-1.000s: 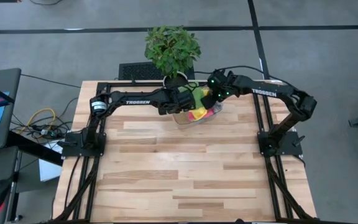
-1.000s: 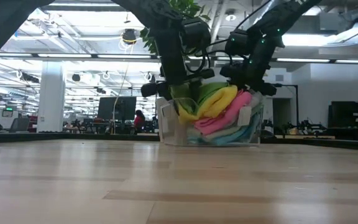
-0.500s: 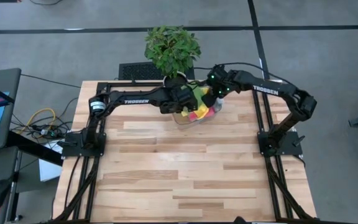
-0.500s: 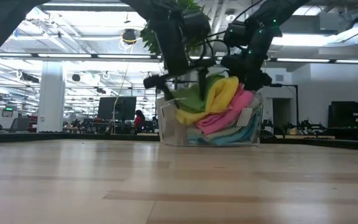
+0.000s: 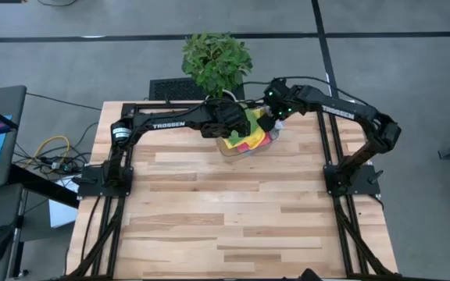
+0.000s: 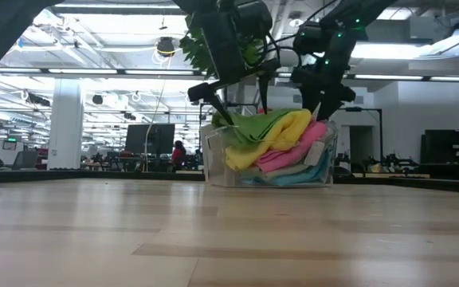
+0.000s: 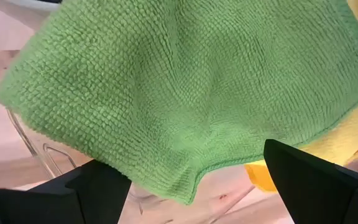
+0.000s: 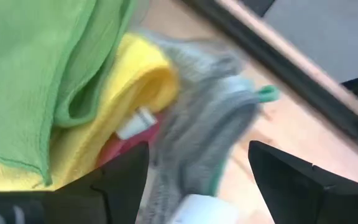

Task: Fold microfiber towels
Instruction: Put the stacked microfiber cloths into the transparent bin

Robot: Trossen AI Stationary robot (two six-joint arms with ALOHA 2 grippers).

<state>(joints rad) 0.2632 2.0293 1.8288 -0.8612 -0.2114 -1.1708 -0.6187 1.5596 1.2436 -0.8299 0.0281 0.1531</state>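
A clear plastic tray [image 6: 213, 163] at the table's far edge holds a pile of microfiber towels. A green one [image 6: 253, 123] lies on top, over a yellow one [image 6: 292, 127], a pink one [image 6: 289, 153] and a light grey one with teal edging [image 6: 313, 171]. My left gripper [image 6: 236, 104] [image 5: 229, 125] hangs open just above the green towel [image 7: 179, 81]. My right gripper [image 6: 323, 100] [image 5: 270, 121] stands open over the pile's right side, above the grey towel [image 8: 204, 106] and the yellow one [image 8: 123, 93].
A potted plant [image 5: 216, 62] stands right behind the tray at the far edge. Black frame rails [image 5: 330, 148] run along both sides of the table. The wooden tabletop [image 5: 233, 211] stretches bare from the tray toward the near edge.
Both grippers have gone up off the towel pile. The green towel was bunched at the tray's left side and drawn up with my left gripper. It now lies spread over the top of the pile, and the yellow towel still shows beside it.
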